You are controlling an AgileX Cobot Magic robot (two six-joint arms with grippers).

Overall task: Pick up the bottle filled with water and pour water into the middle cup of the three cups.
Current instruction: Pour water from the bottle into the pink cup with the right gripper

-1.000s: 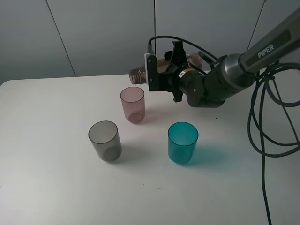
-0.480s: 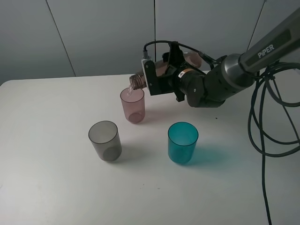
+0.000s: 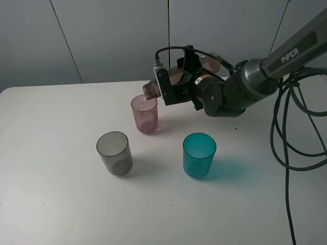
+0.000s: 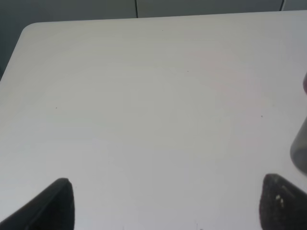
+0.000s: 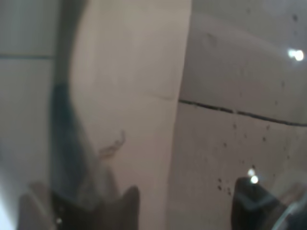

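Your white table (image 3: 51, 204) fills the lower two thirds of the high view, and nothing standing on it has shifted over the last second. The right arm (image 3: 240, 92) reaches in from the upper right. Its wrist has rolled a little further, so the right gripper (image 3: 178, 77), clamped around the body of the bottle (image 3: 149, 90), now carries it mouth-down toward the left.

A second ago the bottle lay about level, with its neck above and behind the cup. Half a second ago the mouth had dipped to the rim. Now the neck hangs just over the far rim of the middle cup (image 3: 144, 113), at upper centre of the frame. That looks like the pour itself under way. The pink cup seems a touch cloudier inside, though you cannot read a water level from here.

The grey cup (image 3: 114, 153), left of centre, and the teal cup (image 3: 199, 154), right of centre, stand well apart from the stream.

The right wrist view is only a blur of bottle wall between the fingers. The left gripper (image 4: 168, 211) is spread wide over bare table and holds nothing.

Hold the tilt steady and watch the mouth, because it sits near the rim rather than over the cup's centre.
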